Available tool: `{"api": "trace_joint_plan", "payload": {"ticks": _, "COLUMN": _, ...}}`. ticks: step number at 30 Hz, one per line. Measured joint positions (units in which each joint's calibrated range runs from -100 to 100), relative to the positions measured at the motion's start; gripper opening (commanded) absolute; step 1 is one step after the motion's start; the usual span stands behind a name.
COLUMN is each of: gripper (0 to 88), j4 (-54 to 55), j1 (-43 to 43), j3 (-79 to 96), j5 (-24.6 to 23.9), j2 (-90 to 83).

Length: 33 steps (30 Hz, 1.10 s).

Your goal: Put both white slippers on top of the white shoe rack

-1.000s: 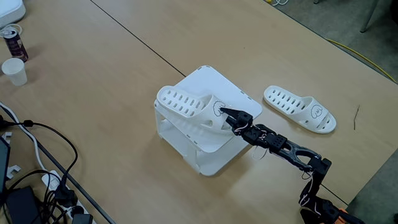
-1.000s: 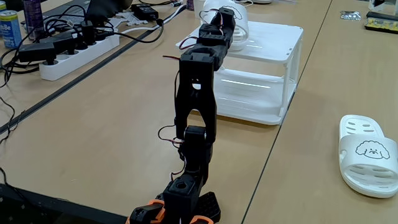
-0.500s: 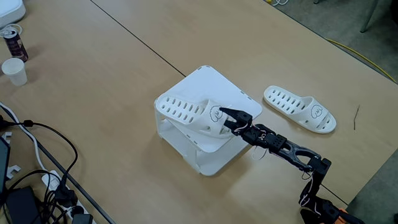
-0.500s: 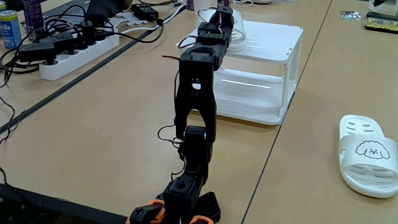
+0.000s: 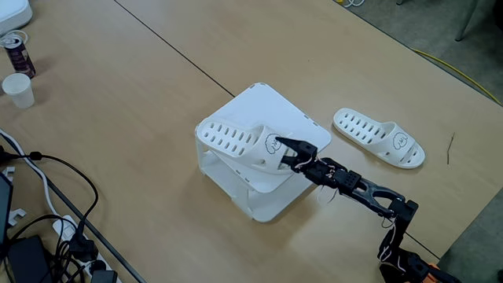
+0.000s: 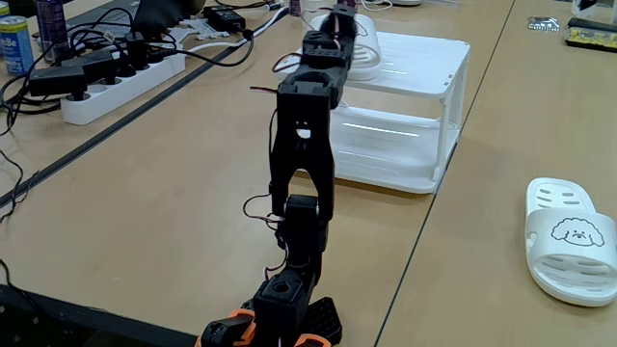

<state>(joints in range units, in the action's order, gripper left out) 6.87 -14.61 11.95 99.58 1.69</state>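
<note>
In a fixed view, a can (image 5: 16, 52) and a white cup (image 5: 19, 90) were seen at the far left of the tan counter (image 5: 118, 118), with black cables (image 5: 47, 204) trailing below them. Toward the middle stood the white shoe rack (image 5: 263, 118), and one of the white slippers (image 5: 240, 143) was laid across the near left part of its flat top, its slotted footbed pointing left and its strap with the drawn face turned toward the arm. The gripper (image 5: 289, 151) was placed right at that strap, its jaws seen slightly parted around the strap's edge; whether the strap was actually pinched could not be told. The black arm (image 5: 361, 191) was stretched out low from the lower right. Further right, the second slipper (image 5: 379, 137) was left flat on the counter, well apart from the rack.

In the other fixed view, a power strip (image 6: 116, 77) was seen at the left, the arm (image 6: 304, 145) rose in the middle toward the rack (image 6: 415, 106), and the second slipper (image 6: 571, 239) was shown at the right edge.
</note>
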Motion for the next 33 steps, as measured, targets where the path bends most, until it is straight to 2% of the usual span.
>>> {"api": "trace_joint_plan", "payload": {"ticks": 16, "gripper": 27.1, "j4": 0.00, "j1": -8.61, "j3": -1.98, "j5": 0.00, "j2": 0.00}}
{"api": "trace_joint_plan", "payload": {"ticks": 33, "gripper": 27.1, "j4": 0.00, "j1": -5.92, "j3": 1.53, "j5": 0.00, "j2": -0.08}}
